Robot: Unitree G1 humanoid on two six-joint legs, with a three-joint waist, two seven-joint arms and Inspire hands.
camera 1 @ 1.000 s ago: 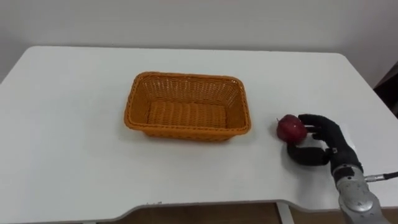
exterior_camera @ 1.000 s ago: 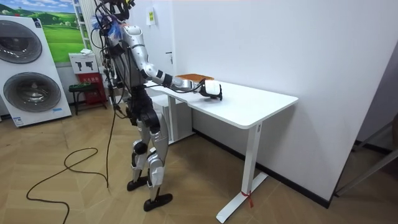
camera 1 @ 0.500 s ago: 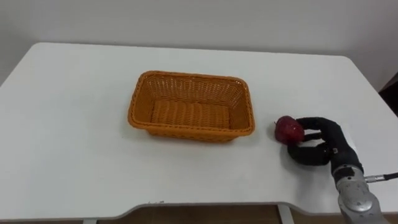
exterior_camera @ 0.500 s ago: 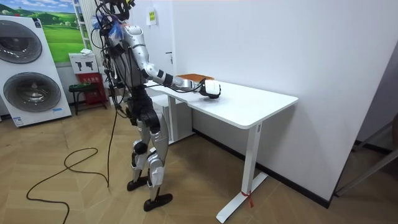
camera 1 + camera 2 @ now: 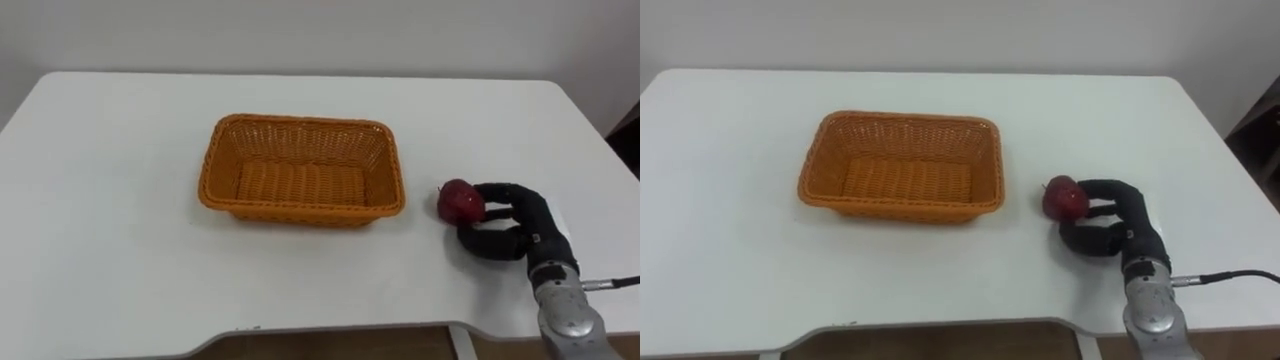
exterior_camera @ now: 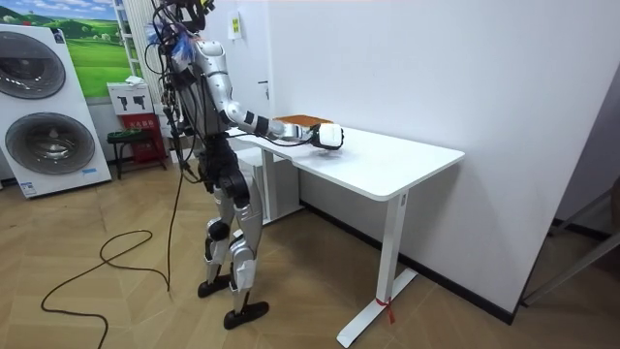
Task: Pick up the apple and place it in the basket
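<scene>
The apple [image 5: 460, 202] sits on the tabletop [image 5: 120, 230], to the right of the basket [image 5: 300, 125] and a little nearer than its middle, close to the basket's right wall but not touching it. It looks red, round and upright, and rests on the surface rather than being carried

The right hand [image 5: 515, 225] comes in from the near right and lies against the apple's right side. Its fingers [image 5: 495, 192] are curled over the far right of the fruit and touch it. The thumb [image 5: 485, 245] is curled in on the near side, just beside the apple; whether it presses the fruit I cannot tell. So the hand is closed loosely about the apple from the right, with the left side of the fruit bare

The basket is an orange wicker one, oblong, with nothing in it, standing near the middle of the tabletop with its long side across the scene. In the room view the robot stands at the tabletop's edge with its right arm stretched out over it

By my reading the step in hand is the grasp, and the lift has not begun. The next move calls for the thumb to come firmly against the apple so that it cannot roll out to the left. Then comes a lift high enough to clear the basket's right rim, a short carry to the left, and a release over the basket's floor. A loose hold could push the apple toward the basket wall instead of lifting it
</scene>
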